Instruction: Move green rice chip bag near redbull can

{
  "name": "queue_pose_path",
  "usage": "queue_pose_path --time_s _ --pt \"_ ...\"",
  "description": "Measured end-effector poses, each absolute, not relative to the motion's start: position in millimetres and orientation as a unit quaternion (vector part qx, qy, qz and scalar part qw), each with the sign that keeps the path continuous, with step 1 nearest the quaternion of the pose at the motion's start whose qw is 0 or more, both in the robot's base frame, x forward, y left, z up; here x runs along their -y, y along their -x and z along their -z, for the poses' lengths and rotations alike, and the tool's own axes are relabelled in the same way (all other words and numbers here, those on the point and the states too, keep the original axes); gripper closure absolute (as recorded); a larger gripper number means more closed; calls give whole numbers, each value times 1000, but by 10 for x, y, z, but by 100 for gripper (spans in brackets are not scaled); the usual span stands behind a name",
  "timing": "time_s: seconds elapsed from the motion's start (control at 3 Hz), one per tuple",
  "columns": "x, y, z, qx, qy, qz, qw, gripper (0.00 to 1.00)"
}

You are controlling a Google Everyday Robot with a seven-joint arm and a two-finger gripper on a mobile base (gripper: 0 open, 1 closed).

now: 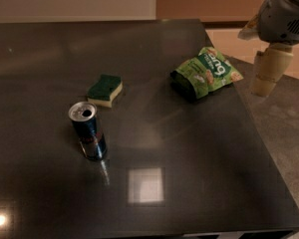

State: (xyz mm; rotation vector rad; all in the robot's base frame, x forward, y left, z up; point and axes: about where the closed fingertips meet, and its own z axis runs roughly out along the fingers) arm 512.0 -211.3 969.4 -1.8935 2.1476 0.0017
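The green rice chip bag (205,72) lies flat near the right edge of the dark table (189,173), its dark green end pointing left. The redbull can (88,131) stands upright at the left-middle of the table, pull-tab top showing. My gripper (265,75) hangs at the upper right, beyond the table's right edge, to the right of the bag and apart from it. It holds nothing.
A yellow sponge with a dark green top (105,89) lies between the can and the bag, just above the can. The grey floor (289,128) runs along the table's right side. A bright reflection sits on the tabletop near the front.
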Motion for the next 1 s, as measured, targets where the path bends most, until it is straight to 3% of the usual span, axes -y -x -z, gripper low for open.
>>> queue_pose_path --time_s 1.0 --pt "1950 -6070 -9392 -680 723 4 123 0"
